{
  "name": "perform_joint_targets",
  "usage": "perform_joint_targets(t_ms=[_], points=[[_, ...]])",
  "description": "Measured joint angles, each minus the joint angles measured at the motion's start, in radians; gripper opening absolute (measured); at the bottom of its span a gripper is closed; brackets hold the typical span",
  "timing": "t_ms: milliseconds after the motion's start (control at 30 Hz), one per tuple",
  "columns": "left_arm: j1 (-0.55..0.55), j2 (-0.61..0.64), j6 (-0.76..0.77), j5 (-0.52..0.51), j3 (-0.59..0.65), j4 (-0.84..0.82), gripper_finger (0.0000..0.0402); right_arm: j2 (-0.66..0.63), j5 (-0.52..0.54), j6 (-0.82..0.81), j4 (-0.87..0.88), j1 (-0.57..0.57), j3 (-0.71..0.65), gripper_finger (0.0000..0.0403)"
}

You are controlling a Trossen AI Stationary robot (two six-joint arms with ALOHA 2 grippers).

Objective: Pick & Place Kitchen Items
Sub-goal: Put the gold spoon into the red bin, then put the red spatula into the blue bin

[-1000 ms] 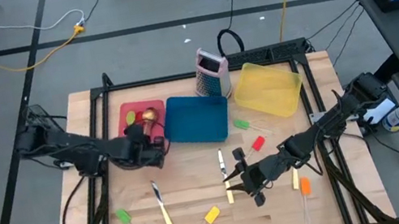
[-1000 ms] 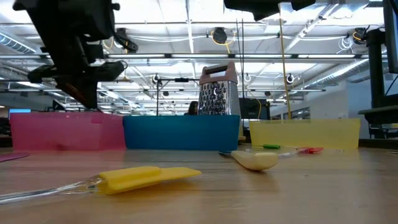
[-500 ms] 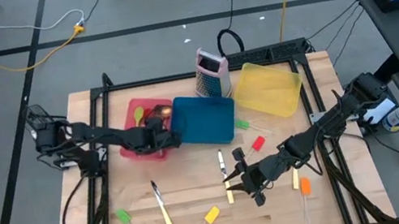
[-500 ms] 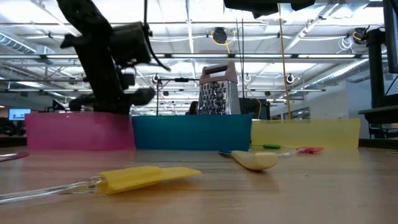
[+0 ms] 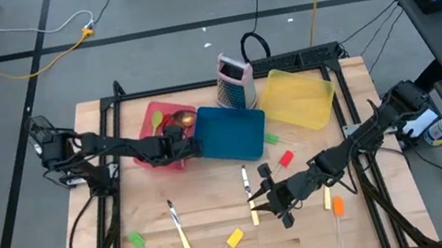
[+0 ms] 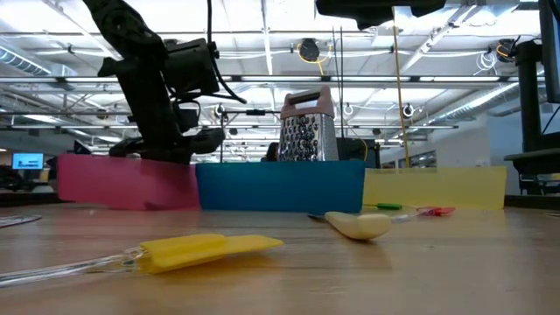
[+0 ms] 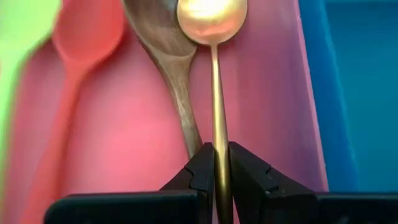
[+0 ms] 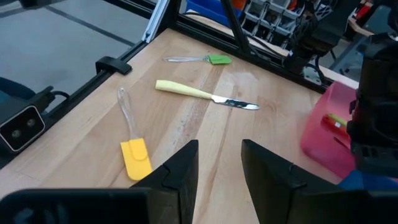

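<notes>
Gold spoon [image 7: 212, 18] hung over red tray [image 7: 267, 106], handle pinched between left gripper [image 7: 216, 163] fingers, bowl away from gripper. Wooden spoon [image 7: 168, 62], red spoon [image 7: 78, 43] lay in tray just beside it. Blue tray [image 5: 227, 132] touched red tray's side. Right gripper [image 8: 219, 163] hovered over table [image 8: 205, 134], jaws apart, empty; yellow spatula [image 8: 134, 152], knife [image 8: 205, 96], green spatula [image 8: 211, 60] lay beyond.

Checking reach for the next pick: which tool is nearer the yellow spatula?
Right. The right tool hovers open just beside the yellow spatula; the left tool is far off over the red tray, gripping a metal spoon.
</notes>
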State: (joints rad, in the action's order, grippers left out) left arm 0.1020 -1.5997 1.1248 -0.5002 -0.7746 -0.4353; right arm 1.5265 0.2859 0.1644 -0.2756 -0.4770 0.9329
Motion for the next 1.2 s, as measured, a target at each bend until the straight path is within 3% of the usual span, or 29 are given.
perform_joint_targets(t_ms=[667, 1000, 1200], points=[[0.014, 0.002, -0.171, 0.004, 0.0, -0.007, 0.0121, 0.0, 0.0, -0.022, 0.0, 0.0, -0.001, 0.0116], [0.01, 0.199, -0.234, 0.006, 0.003, -0.086, 0.01, 0.0, 0.0, -0.061, 0.013, 0.007, -0.001, 0.0116], [-0.051, 0.318, -0.257, 0.001, 0.003, -0.087, 0.0093, 0.0, 0.0, -0.104, 0.001, 0.026, -0.034, 0.0116]])
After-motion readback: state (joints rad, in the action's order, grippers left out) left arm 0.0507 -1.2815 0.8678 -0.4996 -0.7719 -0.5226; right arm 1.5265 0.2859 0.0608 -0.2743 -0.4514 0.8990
